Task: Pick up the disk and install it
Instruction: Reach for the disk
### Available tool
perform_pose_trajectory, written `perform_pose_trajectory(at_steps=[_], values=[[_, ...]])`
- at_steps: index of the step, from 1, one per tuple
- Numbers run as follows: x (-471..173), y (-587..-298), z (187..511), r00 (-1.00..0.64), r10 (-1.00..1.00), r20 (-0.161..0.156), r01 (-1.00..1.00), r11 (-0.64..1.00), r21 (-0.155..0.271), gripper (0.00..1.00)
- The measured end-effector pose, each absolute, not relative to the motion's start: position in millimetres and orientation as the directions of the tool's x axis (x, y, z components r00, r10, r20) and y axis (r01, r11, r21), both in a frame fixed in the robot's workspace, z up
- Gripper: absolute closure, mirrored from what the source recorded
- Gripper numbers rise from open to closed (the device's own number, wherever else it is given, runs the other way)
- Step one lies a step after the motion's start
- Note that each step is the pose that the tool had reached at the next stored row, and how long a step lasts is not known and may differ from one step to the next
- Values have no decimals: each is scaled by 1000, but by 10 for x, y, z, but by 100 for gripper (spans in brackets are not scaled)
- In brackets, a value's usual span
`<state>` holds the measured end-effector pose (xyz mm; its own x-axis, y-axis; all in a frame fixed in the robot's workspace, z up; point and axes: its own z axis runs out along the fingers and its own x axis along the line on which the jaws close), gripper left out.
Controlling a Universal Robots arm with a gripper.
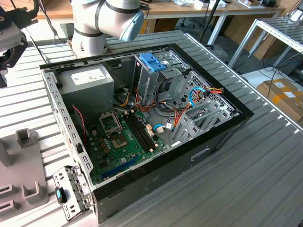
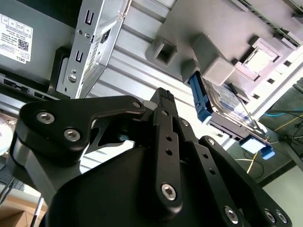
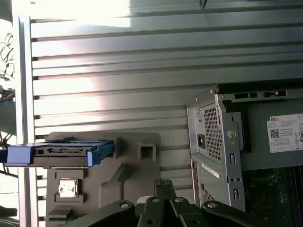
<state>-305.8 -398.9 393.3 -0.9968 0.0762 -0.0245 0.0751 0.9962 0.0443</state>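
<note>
Disk (image 3: 61,152) stands on its long edge in a slot of a grey moulded fixture (image 3: 142,175), its silver-grey body between blue plastic side rails; in the second wrist view the disk (image 2: 227,106) shows one blue rail and part of its flat face. It is not in the machine and nothing grips it. A small square chip (image 3: 67,188) sits in a recess of the same fixture, just beside the disk.

The end effector (image 3: 163,182) hangs over the fixture, near the disk but apart from it. Its black fingertips (image 3: 159,182) are pressed together with nothing between them.

The fixture lies on a ribbed metal surface (image 3: 118,71), with a strip of bare ribs between it and the open computer case (image 3: 213,137). In the exterior view the fixture (image 1: 26,165) is at the exterior view's left of the case (image 1: 189,161).

Inside the case a grey power supply (image 1: 87,81) with a white sticker fills the corner nearest the arm's base (image 1: 90,38). A green motherboard (image 1: 118,137) covers the floor, and bundles of coloured cables (image 1: 180,118) run across it. A metal drive cage (image 1: 156,82) stands upright behind the motherboard, with a blue handle (image 1: 153,61) on top of it.
</note>
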Motion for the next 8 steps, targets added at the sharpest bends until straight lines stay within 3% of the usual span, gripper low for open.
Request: perform_pose_trajectory(at_steps=[8], values=[[-3087,-3989,3933,-997,76,-24,75,996,44,89]])
